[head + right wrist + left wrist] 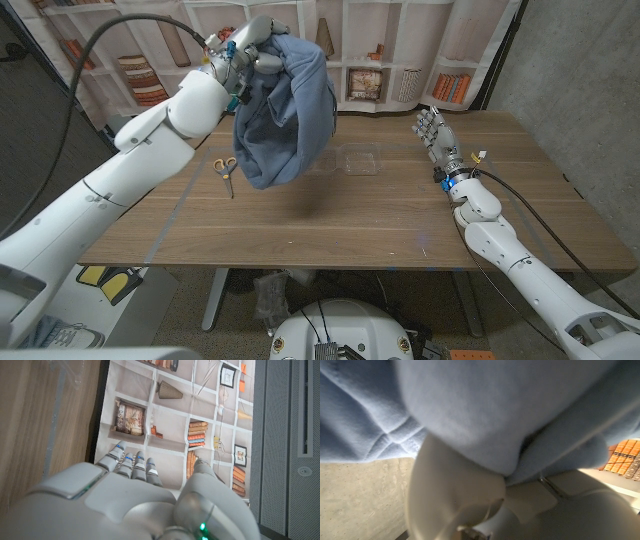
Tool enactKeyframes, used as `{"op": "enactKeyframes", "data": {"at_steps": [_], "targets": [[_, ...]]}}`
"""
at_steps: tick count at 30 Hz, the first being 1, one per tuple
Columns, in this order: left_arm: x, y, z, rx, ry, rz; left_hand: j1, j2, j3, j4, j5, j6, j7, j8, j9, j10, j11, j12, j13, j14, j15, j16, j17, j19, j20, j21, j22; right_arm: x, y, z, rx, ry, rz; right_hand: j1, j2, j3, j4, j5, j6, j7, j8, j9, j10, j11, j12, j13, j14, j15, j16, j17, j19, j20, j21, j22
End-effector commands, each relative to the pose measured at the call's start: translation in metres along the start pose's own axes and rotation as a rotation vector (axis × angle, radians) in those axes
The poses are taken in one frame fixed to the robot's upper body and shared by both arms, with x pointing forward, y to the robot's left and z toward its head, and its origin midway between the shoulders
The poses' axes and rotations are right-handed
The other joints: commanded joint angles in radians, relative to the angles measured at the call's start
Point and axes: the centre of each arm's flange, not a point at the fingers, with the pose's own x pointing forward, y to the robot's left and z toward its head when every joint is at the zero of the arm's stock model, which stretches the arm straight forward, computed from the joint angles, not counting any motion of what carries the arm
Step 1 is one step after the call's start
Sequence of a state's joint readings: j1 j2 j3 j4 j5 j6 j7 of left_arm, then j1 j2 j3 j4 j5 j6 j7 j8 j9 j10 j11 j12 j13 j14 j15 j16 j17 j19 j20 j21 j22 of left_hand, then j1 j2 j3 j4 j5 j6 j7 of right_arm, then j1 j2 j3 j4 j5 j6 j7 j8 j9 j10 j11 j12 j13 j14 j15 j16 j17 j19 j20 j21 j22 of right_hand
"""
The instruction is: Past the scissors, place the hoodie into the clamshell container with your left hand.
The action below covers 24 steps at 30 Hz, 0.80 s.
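Fingers (262,50) of the left hand (245,55) grasp the hoodie (283,110) aloft; the right hand (433,130) is released.

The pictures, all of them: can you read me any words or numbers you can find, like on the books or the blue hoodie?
No words or numbers can be read.
The hoodie, held up by the left hand: plain blue, no print showing.
The book spines and framed picture on the bookshelf backdrop: too small and blurred to read.
The scissors and clamshell container: no labels visible.
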State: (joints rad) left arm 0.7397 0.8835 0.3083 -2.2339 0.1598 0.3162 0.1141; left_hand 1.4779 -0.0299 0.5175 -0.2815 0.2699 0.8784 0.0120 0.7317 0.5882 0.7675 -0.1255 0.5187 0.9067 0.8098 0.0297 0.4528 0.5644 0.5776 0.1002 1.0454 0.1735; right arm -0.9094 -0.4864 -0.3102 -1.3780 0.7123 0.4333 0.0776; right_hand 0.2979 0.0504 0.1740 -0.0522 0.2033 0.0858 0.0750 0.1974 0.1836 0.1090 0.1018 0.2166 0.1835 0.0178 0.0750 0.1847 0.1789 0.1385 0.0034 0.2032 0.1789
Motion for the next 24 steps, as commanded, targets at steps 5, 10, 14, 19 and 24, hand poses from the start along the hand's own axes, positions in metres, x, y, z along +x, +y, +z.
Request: {"op": "enactKeyframes", "data": {"at_steps": [5,10,14,19,24], "targets": [[0.036,-0.013,-0.006,-0.021,-0.034,0.013,0.000,0.017,0.129,0.130,-0.010,0.013,-0.007,-0.002,0.000,0.014,-0.012,0.002,-0.002,0.142,-0.192,-0.009,0.341,0.146,-0.282,0.051,0.003,0.000,0.000,-0.001,-0.002,-0.007,-0.016,0.002,0.010,0.001,-0.009,-0.002,0.008,0.004,-0.003,0.004,0.003,0.000,-0.002,0.005,0.005,0.002,0.000,0.003,0.004,-0.004,-0.002,0.005],[0.045,-0.016,-0.006,-0.016,-0.045,0.009,-0.003,0.017,0.127,0.133,-0.017,0.011,-0.014,-0.003,-0.003,0.016,-0.019,0.002,-0.003,0.147,-0.197,-0.014,0.339,0.137,-0.281,0.048,0.003,0.000,0.000,-0.001,-0.004,-0.008,-0.018,0.002,0.010,0.001,-0.009,-0.002,0.008,0.003,-0.003,0.004,0.002,0.001,-0.002,0.005,0.007,0.003,0.001,0.003,0.004,-0.004,-0.002,0.005],[0.053,-0.020,-0.007,-0.024,-0.058,0.013,-0.004,0.017,0.126,0.133,-0.021,0.018,-0.014,-0.003,-0.008,0.018,-0.022,0.000,-0.007,0.149,-0.199,-0.018,0.337,0.135,-0.281,0.049,0.003,-0.001,0.000,-0.001,-0.005,-0.004,-0.022,0.002,0.010,0.001,-0.010,-0.002,0.007,0.003,-0.003,0.004,0.003,0.000,-0.001,0.005,0.007,0.003,0.001,0.003,0.003,-0.004,-0.002,0.005],[0.064,-0.027,-0.008,-0.023,-0.058,0.000,-0.006,0.018,0.125,0.135,-0.026,0.020,-0.018,-0.003,-0.011,0.021,-0.024,-0.001,-0.011,0.151,-0.202,-0.022,0.338,0.132,-0.280,0.050,0.004,0.000,0.000,0.001,-0.010,-0.006,-0.024,0.002,0.010,0.001,-0.010,-0.002,0.008,0.004,-0.003,0.004,0.003,0.001,-0.002,0.005,0.007,0.004,0.001,0.003,0.003,-0.004,-0.002,0.005],[0.070,-0.035,-0.007,-0.031,-0.070,-0.009,-0.007,0.019,0.124,0.135,-0.029,0.019,-0.015,-0.004,-0.013,0.026,-0.026,0.000,-0.012,0.153,-0.200,-0.025,0.341,0.130,-0.281,0.052,0.004,-0.001,-0.002,0.001,-0.008,-0.007,-0.029,0.002,0.011,0.001,-0.011,-0.003,0.008,0.003,-0.003,0.004,0.004,0.001,-0.001,0.005,0.007,0.003,0.001,0.003,0.004,-0.004,-0.002,0.005]]}}
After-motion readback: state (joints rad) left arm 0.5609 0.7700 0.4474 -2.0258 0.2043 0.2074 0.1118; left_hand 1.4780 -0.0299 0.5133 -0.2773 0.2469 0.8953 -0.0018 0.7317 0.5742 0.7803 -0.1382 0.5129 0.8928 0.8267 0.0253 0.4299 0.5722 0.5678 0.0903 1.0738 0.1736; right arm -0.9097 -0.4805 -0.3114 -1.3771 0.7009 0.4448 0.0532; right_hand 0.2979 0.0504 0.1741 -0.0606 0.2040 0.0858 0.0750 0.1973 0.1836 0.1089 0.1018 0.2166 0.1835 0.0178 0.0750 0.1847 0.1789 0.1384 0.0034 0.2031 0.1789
